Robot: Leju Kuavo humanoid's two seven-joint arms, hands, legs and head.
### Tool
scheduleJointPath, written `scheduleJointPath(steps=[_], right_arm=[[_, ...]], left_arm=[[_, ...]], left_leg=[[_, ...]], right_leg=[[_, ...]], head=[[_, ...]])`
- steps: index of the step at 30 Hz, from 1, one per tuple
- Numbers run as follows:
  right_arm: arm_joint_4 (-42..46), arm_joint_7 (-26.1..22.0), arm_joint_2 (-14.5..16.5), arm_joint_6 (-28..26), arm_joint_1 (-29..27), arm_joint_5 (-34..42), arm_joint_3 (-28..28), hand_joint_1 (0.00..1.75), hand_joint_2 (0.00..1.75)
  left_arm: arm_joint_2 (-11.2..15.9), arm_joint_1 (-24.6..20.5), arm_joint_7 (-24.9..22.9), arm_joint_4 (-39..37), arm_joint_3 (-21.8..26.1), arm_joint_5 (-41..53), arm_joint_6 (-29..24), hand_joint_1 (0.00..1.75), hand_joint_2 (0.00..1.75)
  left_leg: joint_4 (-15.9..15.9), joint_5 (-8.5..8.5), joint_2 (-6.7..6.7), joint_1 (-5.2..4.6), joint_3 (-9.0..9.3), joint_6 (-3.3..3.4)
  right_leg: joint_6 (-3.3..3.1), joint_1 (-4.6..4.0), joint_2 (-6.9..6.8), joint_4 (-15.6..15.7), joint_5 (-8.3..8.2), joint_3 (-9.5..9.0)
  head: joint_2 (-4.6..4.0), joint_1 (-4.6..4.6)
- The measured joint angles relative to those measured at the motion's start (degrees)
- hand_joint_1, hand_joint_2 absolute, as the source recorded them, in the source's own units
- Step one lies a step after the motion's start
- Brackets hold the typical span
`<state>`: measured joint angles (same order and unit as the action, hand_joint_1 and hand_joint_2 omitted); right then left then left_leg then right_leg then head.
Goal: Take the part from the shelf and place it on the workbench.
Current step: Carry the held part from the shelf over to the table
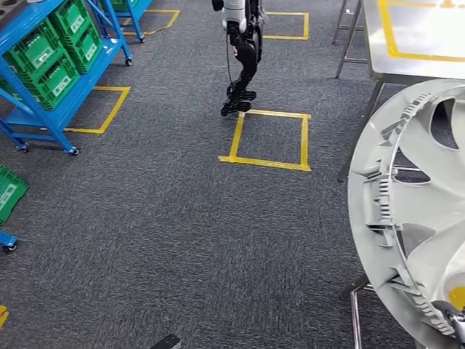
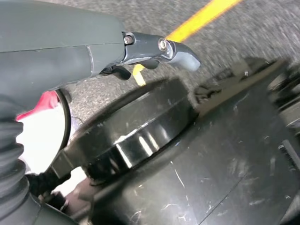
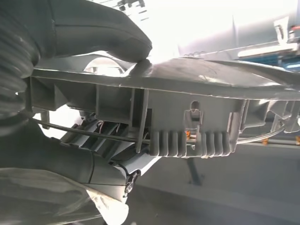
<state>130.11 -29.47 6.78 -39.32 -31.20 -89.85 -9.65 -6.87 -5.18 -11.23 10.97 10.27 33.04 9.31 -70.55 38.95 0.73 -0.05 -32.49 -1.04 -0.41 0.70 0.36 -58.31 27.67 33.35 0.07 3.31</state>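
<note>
My left robot hand (image 2: pixel 106 49) reaches out over grey carpet (image 2: pixel 268 28), its grey cover and one dark finger (image 2: pixel 176 51) extended, holding nothing. A yellow tape line (image 2: pixel 201 18) crosses the carpet beyond the fingertip. Beneath my robot hand the carpet lies blurred, with a strip of yellow tape just past the finger's underside.
</note>
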Motion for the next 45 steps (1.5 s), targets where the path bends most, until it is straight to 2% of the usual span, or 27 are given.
scheduleJointPath(steps=[1, 2, 4, 6, 8, 10, 12, 14, 15, 17, 18, 19, 21, 23, 25, 27, 29, 31, 32, 33, 34, 36, 38, 40, 41, 43, 45], right_arm=[[0.0, -0.01, 0.03, 0.0, 0.0, -0.01, -0.04, 1.75, 1.75], [0.0, -0.01, 0.06, 0.0, -0.02, -0.03, -0.06, 1.75, 1.75], [0.0, -0.03, 0.08, 0.0, -0.04, -0.04, -0.08, 1.75, 1.75], [0.0, -0.05, 0.09, 0.0, 0.0, -0.05, -0.09, 1.75, 1.75], [0.0, -0.07, 0.13, 0.0, 0.0, -0.05, -0.11, 1.75, 1.75], [0.04, -0.07, 0.2, 0.0, -0.18, -0.04, -0.16, 1.75, 1.75], [0.14, -0.09, 0.24, 0.0, -0.4, -0.04, -0.23, 1.75, 1.75], [0.21, -0.11, 0.24, 0.0, -0.26, -0.04, -0.27, 1.75, 1.75], [0.21, -0.13, 0.24, 0.0, -0.13, -0.04, -0.28, 1.75, 1.75], [0.21, -0.12, 0.24, 0.01, -0.15, -0.06, -0.29, 1.75, 1.75], [0.21, -0.12, 0.24, 0.01, -0.23, -0.07, -0.29, 1.75, 1.75], [0.21, -0.11, 0.24, 0.02, -0.29, -0.07, -0.29, 1.75, 1.75], [0.24, -0.05, 0.24, 0.02, -0.24, -0.05, -0.29, 1.75, 1.75], [0.28, 0.03, 0.24, 0.02, -0.23, -0.03, -0.31, 1.75, 1.75], [0.31, 0.08, 0.25, 0.02, -0.47, -0.03, -0.36, 1.75, 1.75], [0.33, 0.06, 0.33, 0.01, -0.72, -0.03, -0.42, 1.75, 1.75], [0.36, -0.03, 0.43, 0.0, -0.8, -0.03, -0.46, 1.75, 1.75], [0.36, -0.16, 0.44, 0.0, -0.81, -0.03, -0.5, 1.75, 1.75], [0.37, -0.27, 0.46, 0.0, -0.82, -0.04, -0.51, 1.75, 1.75], [0.37, -0.36, 0.49, 0.0, -0.83, -0.04, -0.54, 1.75, 1.75], [0.37, -0.44, 0.53, 0.0, -0.84, -0.04, -0.55, 1.75, 1.75], [0.39, -0.52, 0.65, 0.0, -0.84, -0.05, -0.57, 1.75, 1.75], [0.44, -0.56, 0.75, 0.0, -0.86, -0.05, -0.59, 1.75, 1.75], [0.47, -0.55, 0.85, 0.0, -1.05, -0.04, -0.68, 1.75, 1.75], [0.5, -0.55, 0.91, 0.0, -1.24, -0.05, -0.74, 1.75, 1.75], [0.61, -0.55, 0.96, 0.0, -1.42, -0.04, -0.83, 1.75, 1.75], [0.68, -0.55, 0.97, 0.0, -1.3, -0.05, -0.85, 1.75, 1.75]], left_arm=[[0.0, -0.13, 0.02, 0.0, 0.06, -0.03, 0.04, 0.0, 1.75], [-0.01, -0.2, 0.03, 0.0, 0.1, -0.04, 0.07, 0.0, 1.75], [-0.01, -0.13, 0.02, 0.0, 0.15, -0.01, -0.02, 0.0, 1.75], [0.02, 0.17, 0.0, -0.01, 0.16, 0.03, -0.11, 0.0, 1.75], [0.01, 0.3, -0.01, -0.02, 0.19, 0.05, -0.12, 0.0, 1.75], [-0.19, 0.23, -0.01, -0.01, 0.21, 0.11, -0.12, 0.0, 1.75], [-0.37, 0.23, -0.01, 0.0, 0.2, 0.23, -0.11, 0.0, 1.75], [-0.39, 0.31, -0.01, 0.0, 0.22, 0.35, -0.1, 0.0, 1.75], [-0.4, 0.34, -0.01, 0.0, 0.23, 0.4, -0.09, 0.0, 1.75], [-0.32, 0.33, -0.01, 0.0, 0.24, 0.51, -0.08, 0.0, 1.75], [-0.28, 0.31, -0.01, 0.0, 0.24, 0.56, -0.09, 0.0, 1.75], [-0.28, 0.3, -0.01, 0.0, 0.23, 0.6, -0.09, 0.0, 1.75], [-0.25, 0.31, -0.01, 0.0, 0.22, 0.69, -0.09, 0.0, 1.75], [-0.18, 0.34, 0.02, 0.0, 0.23, 0.76, -0.07, 0.0, 1.75], [-0.12, 0.31, 0.08, 0.0, 0.23, 0.88, -0.05, 0.0, 1.75], [-0.08, 0.28, 0.26, 0.0, 0.23, 1.05, 0.02, 0.0, 1.75], [-0.08, 0.25, 0.55, 0.0, 0.28, 1.08, 0.17, 0.0, 1.75], [-0.08, 0.09, 0.78, 0.0, 0.43, 0.98, 0.43, 0.0, 1.75], [-0.08, 0.01, 0.83, 0.0, 0.51, 0.95, 0.57, 0.0, 1.75], [-0.08, -0.03, 0.84, 0.0, 0.57, 0.94, 0.64, 0.0, 1.75], [-0.08, -0.01, 0.83, 0.0, 0.6, 0.97, 0.66, 0.0, 1.75], [-0.05, 0.25, 0.81, -0.01, 0.61, 1.04, 0.52, 0.0, 1.75], [-0.06, 0.43, 0.8, -0.02, 0.63, 1.09, 0.35, 0.0, 1.75], [-0.16, 0.34, 0.79, -0.01, 0.66, 1.12, 0.24, 0.0, 1.75], [-0.29, 0.29, 0.78, -0.01, 0.66, 1.14, 0.21, 0.0, 1.75], [-0.49, 0.34, 0.75, 0.0, 0.67, 1.15, 0.15, 0.0, 1.75], [-0.46, 0.46, 0.73, 0.0, 0.7, 1.15, 0.14, 0.0, 1.75]], left_leg=[[-2.61, 0.48, -0.25, -0.06, -1.23, 0.11], [-3.08, -0.29, -0.38, -0.14, -1.5, 0.33], [2.37, -4.8, -1.22, -0.32, 0.55, 1.11], [9.22, -8.42, -3.93, -0.36, 2.97, 2.02], [12.11, -8.75, -5.44, -0.44, 3.76, 2.46], [13.25, -8.67, -4.31, -0.29, 3.88, 2.55], [14.18, -9.08, -2.96, 0.13, 4.04, 2.76], [14.56, -9.31, -1.44, 0.25, 4.14, 2.94], [14.53, -9.3, -0.61, 0.21, 4.14, 2.95], [14.51, -9.18, 0.99, 0.16, 4.2, 2.88], [14.49, -9.07, 1.69, 0.18, 4.3, 2.79], [14.47, -8.91, 2.31, 0.19, 4.49, 2.65], [14.31, -8.46, 3.33, -0.01, 4.89, 2.15], [14.14, -8.09, 4.19, -0.41, 5.13, 1.59], [14.12, -7.71, 5.01, -0.57, 5.37, 1.16], [12.49, -6.07, 3.5, -0.38, 5.05, 0.59], [6.36, -2.56, 0.71, -0.18, 2.58, 0.15], [-1.1, 0.28, -0.25, -0.17, -0.7, 0.12], [-2.7, 0.18, -0.35, -0.2, -1.39, 0.23], [-2.05, -1.11, -0.47, -0.23, -1.1, 0.44], [0.63, -3.34, -0.81, -0.26, 0.01, 0.74], [7.83, -7.64, -2.9, -0.27, 2.71, 1.56], [11.81, -8.93, -4.55, -0.27, 3.97, 2.11], [12.99, -8.57, -4.06, -0.19, 4.1, 2.34], [13.53, -8.6, -3.47, -0.04, 4.18, 2.47], [14.43, -9.02, -2.25, 0.35, 4.31, 2.82], [14.66, -9.19, -0.86, 0.39, 4.35, 3.05]], right_leg=[[-0.04, -0.08, 0.71, -0.01, 0.01, -0.07], [-0.06, -0.16, 1.46, -0.01, 0.03, -0.19], [-0.06, -0.32, 3.05, -0.01, 0.03, -0.46], [0.16, -0.39, 4.48, -0.11, -0.11, -0.32], [0.78, -0.21, 5.61, -0.24, -0.51, 0.44], [1.53, -0.08, 6.44, -0.26, -0.89, 1.32], [2.12, -0.28, 4.72, -1.95, 0.3, 2.59], [2.69, -0.3, 1.49, -7.83, 3.55, 5.37], [2.98, -0.17, 0.53, -11.57, 5.14, 7.06], [3.41, 0.06, -0.25, -15.28, 5.82, 8.56], [3.51, 0.13, -0.52, -13.87, 4.63, 7.67], [3.55, 0.19, -1.06, -10.46, 2.8, 5.7], [3.24, 0.0, -3.37, -2.9, 0.53, 1.32], [2.31, -0.3, -4.49, 0.05, 0.52, -0.44], [1.31, -0.3, -3.34, 0.07, 0.48, -0.39], [0.6, -0.1, -2.26, 0.2, 0.34, -0.37], [0.05, 0.01, -1.15, 0.27, 0.24, -0.37], [-0.21, -0.1, 0.11, 0.25, 0.25, -0.39], [-0.25, -0.16, 0.85, 0.24, 0.25, -0.47], [-0.26, -0.22, 1.63, 0.23, 0.25, -0.59], [-0.26, -0.28, 2.43, 0.23, 0.25, -0.74], [-0.16, -0.38, 3.89, 0.18, 0.2, -0.76], [0.32, -0.32, 5.08, 0.03, -0.11, -0.2], [1.14, -0.26, 6.11, -0.01, -0.62, 0.61], [1.43, -0.26, 6.08, -0.12, -0.54, 1.07], [1.9, -0.33, 4.07, -2.62, 1.12, 2.7], [2.47, -0.11, 1.11, -9.47, 4.39, 6.07]], head=[[0.0, 0.02], [0.0, 0.02], [0.0, 0.02], [0.0, -0.07], [0.0, -0.06], [0.0, 0.01], [0.0, -0.35], [0.0, -0.79], [0.0, -0.91], [0.0, -0.88], [0.0, -0.89], [0.0, -0.9], [0.0, -0.91], [0.0, -0.81], [0.0, -0.75], [0.0, -0.52], [0.0, -0.17], [0.0, -0.1], [0.0, -0.09], [0.0, -0.09], [0.0, -0.08], [0.0, -0.17], [0.0, -0.21], [0.0, -0.19], [0.0, -0.2], [0.0, -0.54], [0.0, -0.8]])
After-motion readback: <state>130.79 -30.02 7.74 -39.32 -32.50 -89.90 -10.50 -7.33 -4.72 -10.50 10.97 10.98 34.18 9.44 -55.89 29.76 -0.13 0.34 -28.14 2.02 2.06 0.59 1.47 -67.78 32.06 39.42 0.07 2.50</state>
